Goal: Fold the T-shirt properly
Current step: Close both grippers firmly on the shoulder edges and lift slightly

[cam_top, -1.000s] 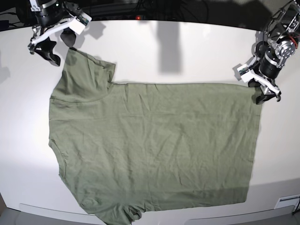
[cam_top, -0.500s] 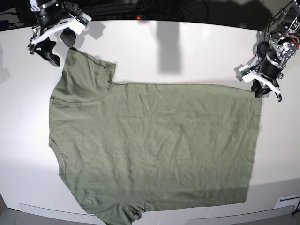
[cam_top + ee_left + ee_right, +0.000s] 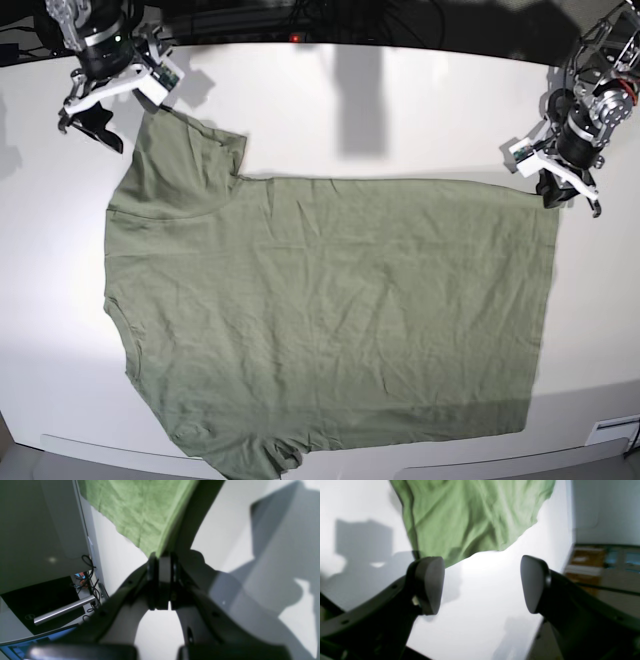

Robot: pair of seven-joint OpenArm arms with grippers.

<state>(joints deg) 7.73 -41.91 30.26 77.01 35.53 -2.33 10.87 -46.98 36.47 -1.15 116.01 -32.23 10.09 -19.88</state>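
1. White tabletop (image 3: 400, 110) fills the base view, and the wrinkled sage-green short-sleeved cotton T-shirt (image 3: 330, 310) lies spread flat across it, sleeves toward this view's left and hem toward its right. The black-and-white left gripper (image 3: 562, 188) sits at the shirt's far sleeve tip. The black-and-white right gripper (image 3: 115, 95) hangs just off the far hem corner, with its fingers open.

2. In the left wrist view, the left gripper's (image 3: 162, 580) dark pads are pressed together with no gap showing, right at the shirt's (image 3: 140, 515) sleeve tip. The cloth edge runs up to the pads, but whether any fabric is caught between them cannot be told.

3. In the right wrist view, the right gripper's (image 3: 482, 585) fingers are spread wide over bare table. The hem corner (image 3: 475, 517) lies just beyond them, with the left pad (image 3: 430, 582) next to its edge.

4. My judgement is that the shirt is light, limp and easily creased, so it will sag and drag unless it is lifted at two points. The far sleeve tip and the far hem corner are sensible holds, each pinched through both layers.
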